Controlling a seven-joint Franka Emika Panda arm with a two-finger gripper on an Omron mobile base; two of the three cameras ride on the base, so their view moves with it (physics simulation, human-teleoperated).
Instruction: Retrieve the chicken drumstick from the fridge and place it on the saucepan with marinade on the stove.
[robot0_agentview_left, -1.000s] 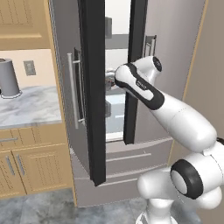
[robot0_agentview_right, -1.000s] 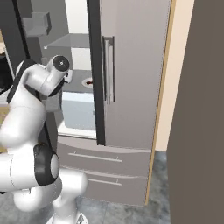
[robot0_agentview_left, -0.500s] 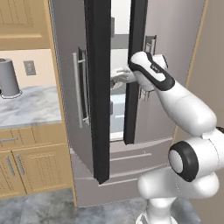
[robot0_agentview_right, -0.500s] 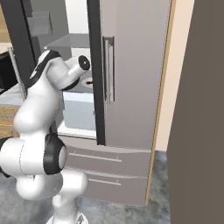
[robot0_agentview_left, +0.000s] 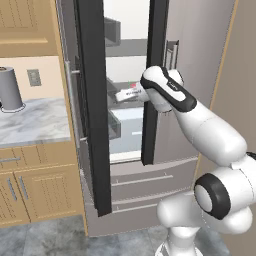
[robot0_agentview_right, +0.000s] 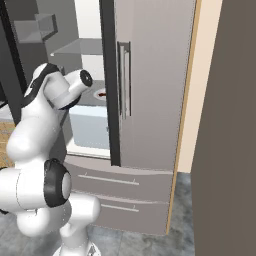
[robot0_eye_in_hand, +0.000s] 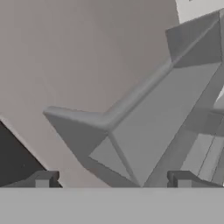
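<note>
Right base view: one chicken drumstick (robot0_agentview_right: 102, 94), a small dark red lump, lies on a grey shelf inside the single grey fridge (robot0_agentview_right: 150, 90), whose left door (robot0_agentview_left: 92, 107) stands open. Two drawers (robot0_agentview_right: 125, 182) sit below. Hand view shows the gripper (robot0_eye_in_hand: 111, 178) with jaws wide apart, holding nothing, facing a grey door bin (robot0_eye_in_hand: 144, 127). Wooden cabinets (robot0_agentview_left: 30, 187), a marble counter (robot0_agentview_left: 35, 122) and one grey canister (robot0_agentview_left: 10, 89) flank the fridge.

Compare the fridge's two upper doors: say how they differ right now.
The left door stands swung open, its dark inner edge facing out; the right door is shut, flat grey front showing. The right door's bar handle is plain to see; the left door's is barely visible. Both are tall and grey.
</note>
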